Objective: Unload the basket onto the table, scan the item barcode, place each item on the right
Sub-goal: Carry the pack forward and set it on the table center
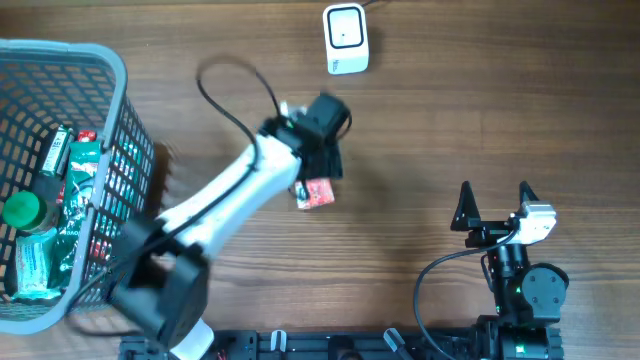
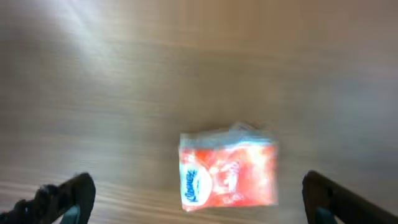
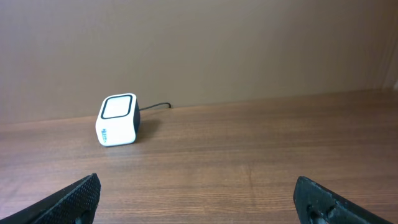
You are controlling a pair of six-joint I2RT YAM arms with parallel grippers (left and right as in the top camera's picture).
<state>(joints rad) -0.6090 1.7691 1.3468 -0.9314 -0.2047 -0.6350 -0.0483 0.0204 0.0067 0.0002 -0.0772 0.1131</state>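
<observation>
Observing tissue pack (image 2: pixel 227 171) lying flat on table (image 1: pixel 450 100), under left gripper (image 2: pixel 199 193), jaws standing wide, empty. Right gripper (image 3: pixel 199 196), well apart, likewise gaping. Judging pack light, soft, slippery-filmed; advising pinching across narrow sides, gently.

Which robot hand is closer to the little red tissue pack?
Left. The left gripper hangs right over the tissue pack; the right gripper sits far away across the table.

A mock shop checkout: barcode scanner (image 1: pixel 346 39), basket (image 1: pixel 128 150) of packaged goods (image 1: pixel 75 190), wooden table (image 1: pixel 480 100).
</observation>
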